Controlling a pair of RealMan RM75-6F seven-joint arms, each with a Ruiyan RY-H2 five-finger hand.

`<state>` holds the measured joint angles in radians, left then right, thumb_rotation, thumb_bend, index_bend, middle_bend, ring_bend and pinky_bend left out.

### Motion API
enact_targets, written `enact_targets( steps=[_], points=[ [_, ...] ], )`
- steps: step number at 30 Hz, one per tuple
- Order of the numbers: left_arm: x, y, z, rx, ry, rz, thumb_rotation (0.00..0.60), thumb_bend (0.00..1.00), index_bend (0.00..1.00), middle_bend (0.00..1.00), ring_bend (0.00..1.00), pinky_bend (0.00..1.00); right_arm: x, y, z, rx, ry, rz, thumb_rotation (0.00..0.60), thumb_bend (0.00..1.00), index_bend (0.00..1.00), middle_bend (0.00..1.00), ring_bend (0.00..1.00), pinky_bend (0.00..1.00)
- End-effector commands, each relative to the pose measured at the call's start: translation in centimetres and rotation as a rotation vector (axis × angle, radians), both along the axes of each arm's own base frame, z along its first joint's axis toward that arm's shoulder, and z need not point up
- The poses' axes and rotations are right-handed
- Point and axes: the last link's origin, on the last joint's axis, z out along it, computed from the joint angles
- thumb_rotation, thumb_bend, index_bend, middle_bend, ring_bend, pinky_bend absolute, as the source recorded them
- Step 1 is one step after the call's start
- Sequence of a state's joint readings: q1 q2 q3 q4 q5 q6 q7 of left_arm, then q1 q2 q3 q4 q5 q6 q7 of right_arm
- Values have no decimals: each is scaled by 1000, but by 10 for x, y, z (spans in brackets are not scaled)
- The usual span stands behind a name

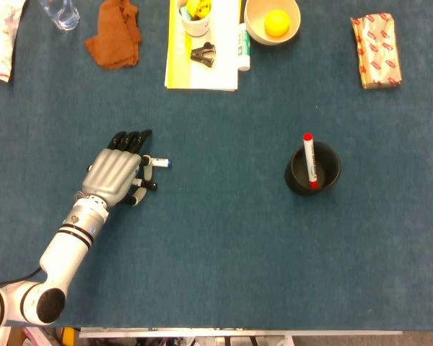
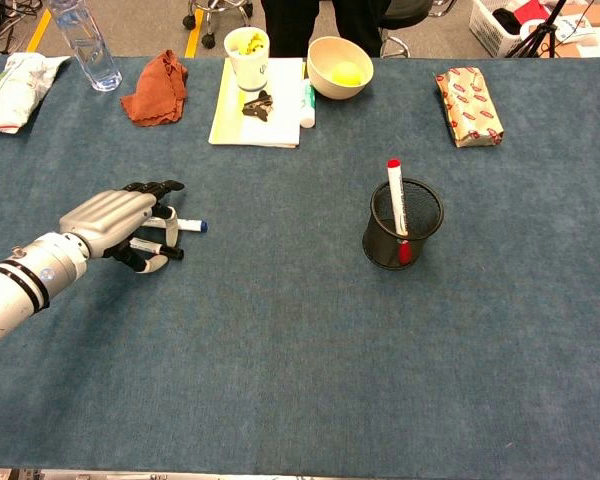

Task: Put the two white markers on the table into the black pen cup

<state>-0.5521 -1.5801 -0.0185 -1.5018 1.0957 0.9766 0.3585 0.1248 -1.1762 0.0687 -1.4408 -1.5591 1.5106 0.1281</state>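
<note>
A white marker with a blue cap (image 1: 159, 161) (image 2: 187, 225) lies flat on the blue table at the left. My left hand (image 1: 115, 173) (image 2: 115, 218) hovers palm down over its rear end, fingers and thumb curled around a second white marker, with a black cap. The black mesh pen cup (image 1: 330, 176) (image 2: 423, 232) stands right of centre. Leaning upright in it is a white marker with a red cap (image 1: 309, 153) (image 2: 394, 200). My right hand shows in neither view.
Along the far edge are a yellow pad (image 1: 177, 68) with a white cup and a black clip, a bowl (image 1: 292, 29) holding a yellow ball, a brown cloth (image 1: 114, 40), a bottle (image 2: 85, 45) and a wrapped packet (image 1: 376, 50).
</note>
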Motion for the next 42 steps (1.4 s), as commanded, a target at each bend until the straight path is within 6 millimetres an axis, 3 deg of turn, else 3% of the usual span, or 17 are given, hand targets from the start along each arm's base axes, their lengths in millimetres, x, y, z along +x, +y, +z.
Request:
enact_targets(
  steps=[1, 13, 24, 42],
  points=[
    [0, 0, 1, 6, -4, 2, 600, 333, 606, 0, 0, 0, 0, 0, 0, 0, -2, 0, 600, 0, 183, 181, 157, 388],
    [13, -13, 20, 46, -32, -18, 600, 332, 640, 0, 0, 0, 7, -1, -1, 3, -30, 28, 600, 0, 183, 182, 157, 388],
    [30, -24, 57, 120, -99, 12, 600, 333, 640, 0, 0, 0, 21, -3, -12, 45, -113, 76, 600, 0, 183, 189, 157, 378],
    [48, -23, 120, 137, -357, 202, 600, 333, 643, 0, 0, 0, 50, -9, -70, 210, -398, 126, 600, 0, 183, 196, 157, 300]
  ],
)
